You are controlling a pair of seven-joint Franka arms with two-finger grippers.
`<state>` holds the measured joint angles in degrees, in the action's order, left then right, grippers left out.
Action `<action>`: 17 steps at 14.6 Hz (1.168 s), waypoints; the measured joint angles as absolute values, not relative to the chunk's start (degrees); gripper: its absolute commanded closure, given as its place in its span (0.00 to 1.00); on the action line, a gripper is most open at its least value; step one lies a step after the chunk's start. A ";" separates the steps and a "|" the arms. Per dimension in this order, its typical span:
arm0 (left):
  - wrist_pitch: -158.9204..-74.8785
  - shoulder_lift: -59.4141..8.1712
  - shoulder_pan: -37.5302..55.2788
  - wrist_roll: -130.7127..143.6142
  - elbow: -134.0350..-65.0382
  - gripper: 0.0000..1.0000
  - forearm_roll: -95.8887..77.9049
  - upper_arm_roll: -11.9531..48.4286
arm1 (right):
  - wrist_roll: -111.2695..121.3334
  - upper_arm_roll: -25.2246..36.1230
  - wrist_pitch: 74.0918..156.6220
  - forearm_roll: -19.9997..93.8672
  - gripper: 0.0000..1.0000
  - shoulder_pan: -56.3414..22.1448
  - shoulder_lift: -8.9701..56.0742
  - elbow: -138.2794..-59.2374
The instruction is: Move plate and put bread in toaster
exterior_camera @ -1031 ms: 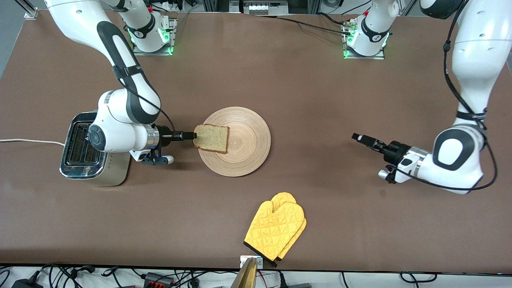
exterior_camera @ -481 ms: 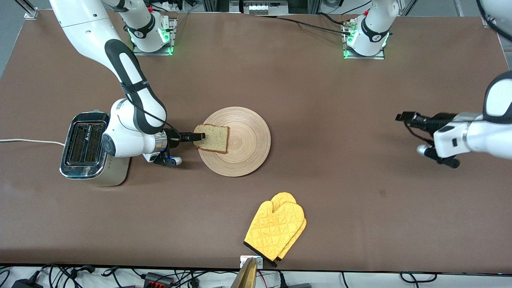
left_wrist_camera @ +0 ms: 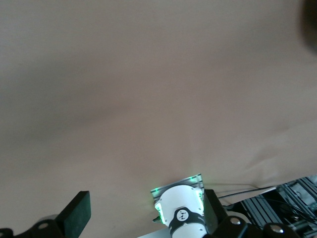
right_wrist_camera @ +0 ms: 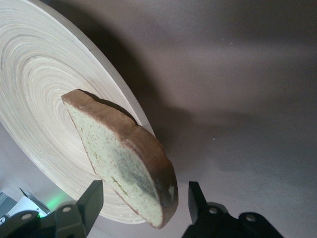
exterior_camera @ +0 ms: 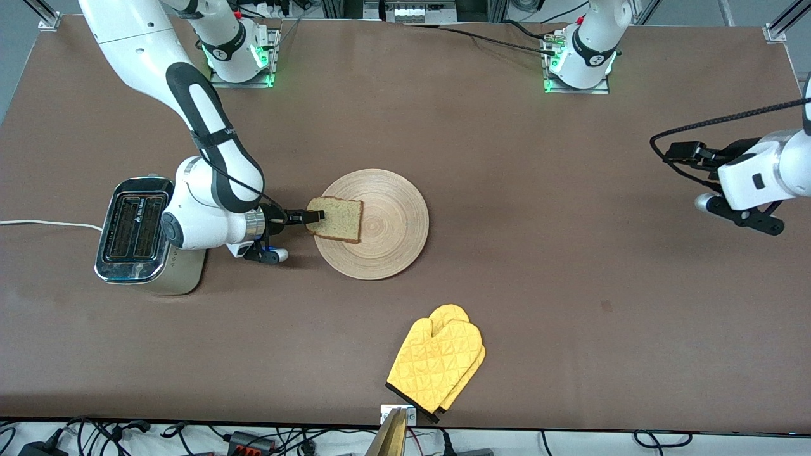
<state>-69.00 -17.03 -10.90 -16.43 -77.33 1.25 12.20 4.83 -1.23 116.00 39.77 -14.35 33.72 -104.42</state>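
Right end effector (exterior_camera: 313, 216) sits at the edge of the bread (exterior_camera: 336, 219), on the side toward the toaster, fingers (right_wrist_camera: 93, 201) parted to either side of the slice's crust edge; the right wrist view shows a visible gap between each finger and the bread, so it brackets the slice, grip not closed on it. Bread rests on the plate (exterior_camera: 393, 209), at the rim toward the right arm's end of the desk (exterior_camera: 443, 126), its crust end hanging slightly past the rim. In the right wrist view the bread (right_wrist_camera: 126, 158) lies tilted on the plate (right_wrist_camera: 29, 99). Plate lies flat on the desk near the middle. Toaster (exterior_camera: 136, 234) stands toward the right arm's end of the desk, well apart from the plate, two slots facing up, partly covered by the right arm's wrist, white cord (exterior_camera: 44, 223) running off toward the desk edge. Left end effector (exterior_camera: 675, 152) is in the air over bare desk at the left arm's end, well apart from the plate; its fingers (left_wrist_camera: 74, 213) stand wide apart in the left wrist view, holding nothing. Yellow oven mitt (exterior_camera: 437, 364) lies on the desk nearer the front camera than the plate, close to the desk edge.
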 measured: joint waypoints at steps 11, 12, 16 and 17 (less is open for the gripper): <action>-77.56 -9.47 -10.16 -3.94 -80.94 0.00 3.34 12.25 | 5.44 -1.23 115.98 39.79 0.96 -14.36 33.94 -104.17; -80.19 -7.84 -10.11 -2.84 -83.46 0.00 3.30 12.30 | 5.47 -1.23 115.87 39.79 1.00 -14.36 33.94 -103.80; -85.57 -1.91 -10.14 -1.03 -93.21 0.00 3.20 12.36 | 5.48 -1.21 112.46 39.94 1.00 -14.36 33.81 -100.06; -86.26 -0.43 -10.14 -0.46 -95.29 0.00 3.12 12.36 | 5.48 -1.11 111.36 39.93 1.00 -14.36 33.64 -98.88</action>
